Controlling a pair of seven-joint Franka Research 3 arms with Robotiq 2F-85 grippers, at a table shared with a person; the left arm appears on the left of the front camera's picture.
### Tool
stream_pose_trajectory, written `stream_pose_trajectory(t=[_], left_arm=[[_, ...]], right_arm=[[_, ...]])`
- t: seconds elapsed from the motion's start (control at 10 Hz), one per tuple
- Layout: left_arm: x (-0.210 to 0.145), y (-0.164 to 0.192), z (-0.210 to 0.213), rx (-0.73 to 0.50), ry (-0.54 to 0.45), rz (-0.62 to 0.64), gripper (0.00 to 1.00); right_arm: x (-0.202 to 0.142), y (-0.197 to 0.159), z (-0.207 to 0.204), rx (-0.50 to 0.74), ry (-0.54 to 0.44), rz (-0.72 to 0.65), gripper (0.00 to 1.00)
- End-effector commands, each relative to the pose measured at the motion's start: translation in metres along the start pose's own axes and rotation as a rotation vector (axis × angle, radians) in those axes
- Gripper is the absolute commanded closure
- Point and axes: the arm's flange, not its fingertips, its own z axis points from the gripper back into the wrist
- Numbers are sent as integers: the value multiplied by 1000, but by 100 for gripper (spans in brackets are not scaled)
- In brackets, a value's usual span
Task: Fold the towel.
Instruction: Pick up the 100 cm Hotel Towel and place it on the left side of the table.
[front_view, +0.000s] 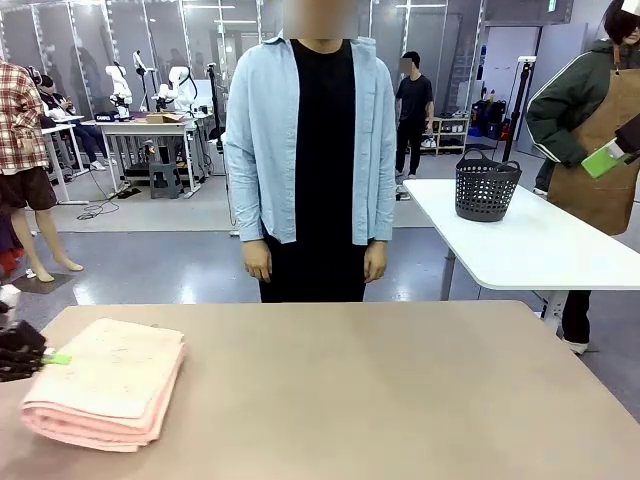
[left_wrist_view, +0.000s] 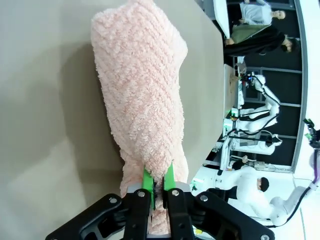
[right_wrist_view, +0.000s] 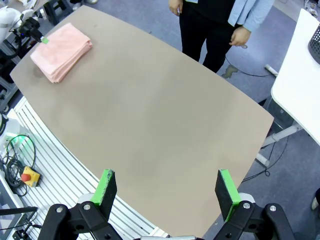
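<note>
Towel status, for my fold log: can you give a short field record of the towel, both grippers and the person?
towel: folded into a thick stack, lying on the table at the robot's left
left gripper: shut on the towel's edge
right gripper: open, high over bare table, holding nothing
person: standing at the far side, hands down, off the towel

Even, bright overhead light; ceiling strips glare on glossy grey floor (front_view: 150, 270). Soft shadow beside salmon-pink terry towel (left_wrist_view: 140, 90), just beyond left gripper (left_wrist_view: 156, 177), on matte beige table (left_wrist_view: 45, 100). Wrist views bow at edges. Frames sharp; distant background slightly soft.
</note>
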Motion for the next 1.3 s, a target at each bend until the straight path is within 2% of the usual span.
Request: stream_pose_trajectory(t=[0.0,0.2,0.5,0.6,0.7,0.8,0.9,1.0,1.2], left_arm=[[14,6,10,-16,8,-40,91],[16,32,40,43,-26,-29,91],[18,51,50,59,-26,-12,91],[19,50,49,60,-33,-19,61],[17,47,50,58,-32,-24,52],[15,45,51,62,-30,-28,23],[14,39,52,72,-39,-33,15],[13,28,57,82,-48,-44,0],[11,5,70,120,-60,-72,0]], right_arm=[[1,0,0,-6,11,-8,0],[1,0,0,-6,11,-8,0],[1,0,0,-6,11,-8,0],[1,0,0,-6,11,-8,0],[1,0,0,-6,11,-8,0],[1,0,0,-6,11,-8,0],[1,0,0,-6,11,-8,0],[1,0,0,-6,11,-8,0],[1,0,0,-6,11,-8,0]])
